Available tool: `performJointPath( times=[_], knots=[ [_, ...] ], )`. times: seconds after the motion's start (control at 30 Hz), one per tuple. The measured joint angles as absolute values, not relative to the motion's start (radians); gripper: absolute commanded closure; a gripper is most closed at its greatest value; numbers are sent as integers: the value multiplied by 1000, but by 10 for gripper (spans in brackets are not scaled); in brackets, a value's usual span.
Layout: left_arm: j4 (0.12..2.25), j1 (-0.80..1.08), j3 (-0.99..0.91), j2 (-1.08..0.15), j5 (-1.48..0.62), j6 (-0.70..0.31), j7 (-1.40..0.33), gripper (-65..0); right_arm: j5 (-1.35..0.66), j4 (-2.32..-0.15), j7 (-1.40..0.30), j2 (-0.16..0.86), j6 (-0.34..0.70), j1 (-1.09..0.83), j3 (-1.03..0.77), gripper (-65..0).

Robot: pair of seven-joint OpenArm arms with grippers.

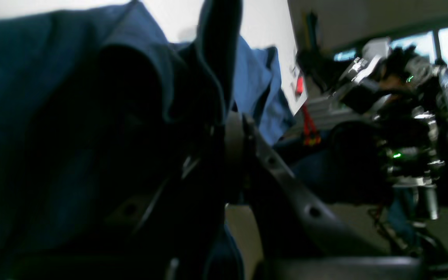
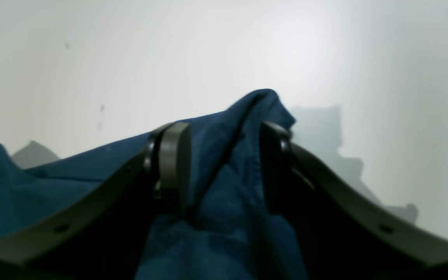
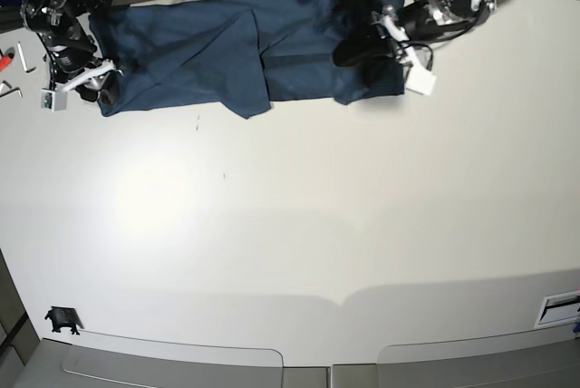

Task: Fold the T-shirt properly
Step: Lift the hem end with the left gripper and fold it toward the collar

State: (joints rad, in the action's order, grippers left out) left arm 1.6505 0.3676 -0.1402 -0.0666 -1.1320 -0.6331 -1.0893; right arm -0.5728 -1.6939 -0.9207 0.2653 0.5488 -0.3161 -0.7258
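Observation:
The dark teal-blue T-shirt (image 3: 217,53) lies stretched along the far edge of the white table (image 3: 272,225), partly folded over itself. At the shirt's right end sits my left gripper (image 3: 358,51). In the left wrist view it (image 1: 220,97) is shut on the T-shirt (image 1: 33,116), with cloth draped over its fingers. My right gripper (image 3: 101,91) is at the shirt's left end. In the right wrist view it (image 2: 224,155) is open, its fingers (image 2: 173,155) apart with a raised ridge of T-shirt (image 2: 224,217) between them.
Small tools, one red (image 3: 5,57), lie at the table's far left edge. A small black object (image 3: 62,320) sits at the near left corner and a label (image 3: 560,306) at the near right. Robot hardware and cables (image 1: 403,116) stand beyond the table's edge.

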Motion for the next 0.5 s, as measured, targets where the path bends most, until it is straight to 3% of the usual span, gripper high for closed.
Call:
performJointPath(
  times=[0.5],
  knots=[
    [1650,307,40,11,-963,-633,-1013,0,-572,-1694,-921,266,549,-316,-726,-267]
  ],
)
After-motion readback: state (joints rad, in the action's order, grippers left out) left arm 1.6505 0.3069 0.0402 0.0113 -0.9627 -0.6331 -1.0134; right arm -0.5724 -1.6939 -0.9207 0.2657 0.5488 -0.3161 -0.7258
